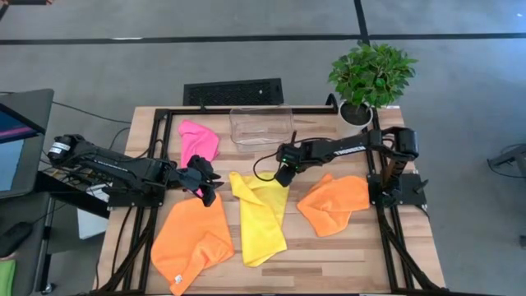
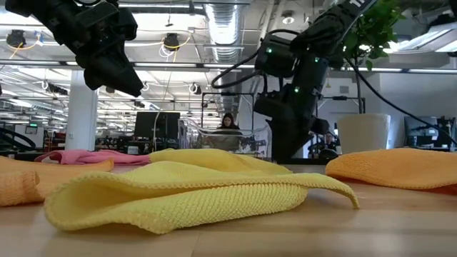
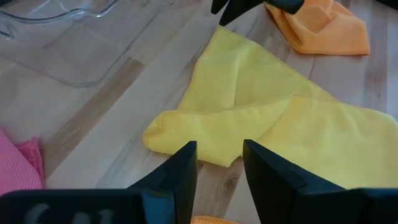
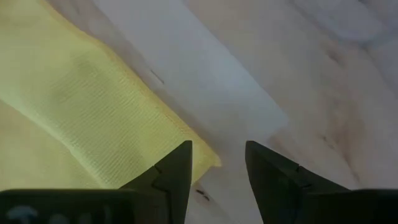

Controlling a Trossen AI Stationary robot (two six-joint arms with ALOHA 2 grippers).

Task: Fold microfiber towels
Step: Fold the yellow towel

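Between both empty, parted end effectors, the yellow towel [image 1: 261,218] lies rumpled, seemingly folded over itself.

high: overhead | low: tabletop level | wrists: close | shared: yellow towel [image 1: 261,215]

Desk [image 1: 329,255] layout, high view. Bin [image 1: 261,126] at the back edge, centre; potted plant [image 1: 370,78] at the back right corner. One towel [image 1: 198,141] left of the bin. Three towels in a row nearer the front: left towel [image 1: 193,242], middle towel [image 1: 261,220], right towel [image 1: 335,203]. Left end effector [image 1: 209,182] over the left towel's back edge; right end effector [image 1: 283,176] over the middle towel's back corner.
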